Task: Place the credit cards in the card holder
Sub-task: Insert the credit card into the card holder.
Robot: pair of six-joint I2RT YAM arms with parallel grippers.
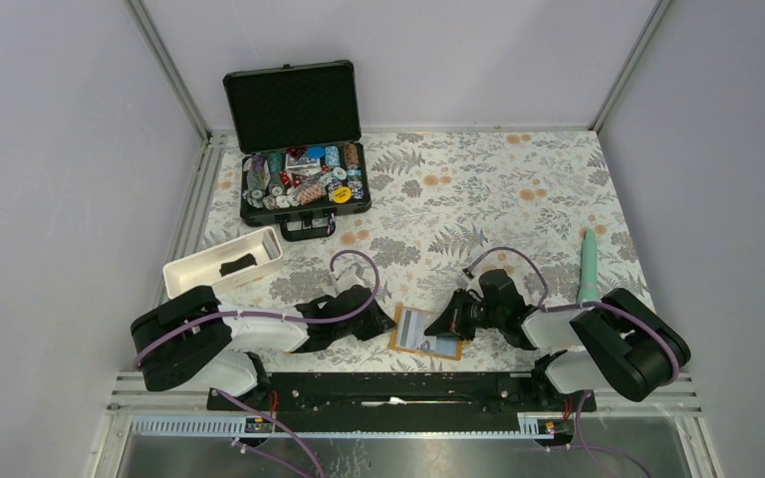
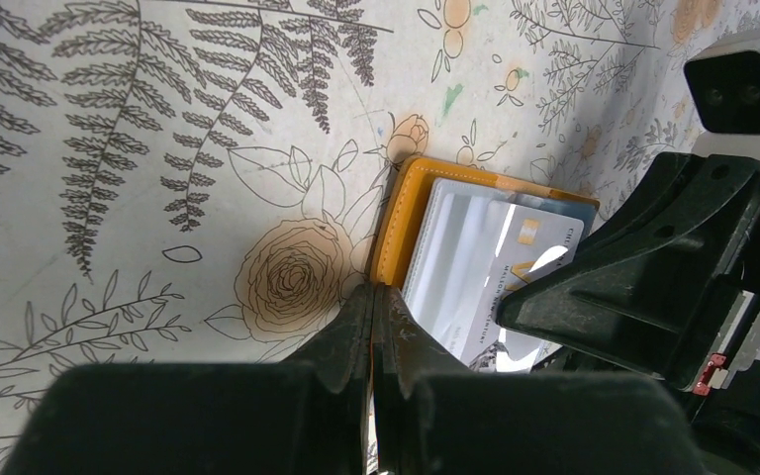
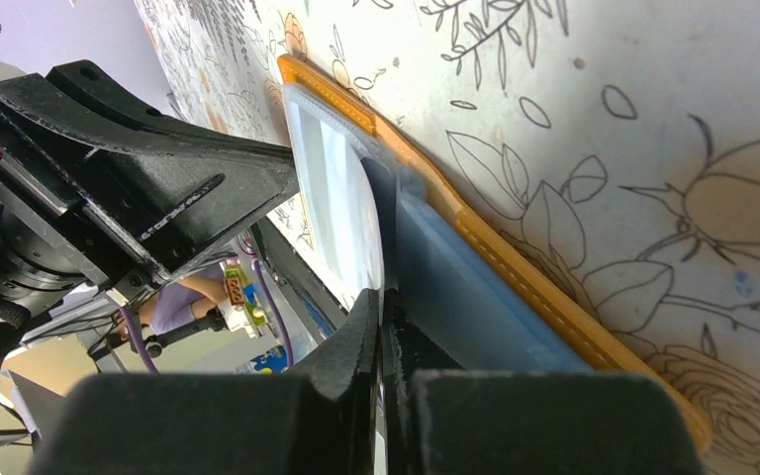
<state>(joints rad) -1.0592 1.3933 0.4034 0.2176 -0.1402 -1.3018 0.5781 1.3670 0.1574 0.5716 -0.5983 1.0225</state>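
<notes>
Left wrist: left fingers [image 2: 341, 336] pinch the stitched orange card holder [image 2: 401, 223]; right fingers [image 3: 351, 341] pinch its glossy sleeve [image 3: 341, 208].

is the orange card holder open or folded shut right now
Open: the card holder lies spread flat on the table, orange cover down, with its clear sleeves and a pale card facing up.

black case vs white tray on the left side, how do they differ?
The black case is hinged, with its lid standing open; the white tray has no lid. The case is packed with poker chips; the tray holds just one small dark item. The case sits at the far edge of the table, the tray nearer the left arm. Both are rectangular and rest on the table's left half.
</notes>
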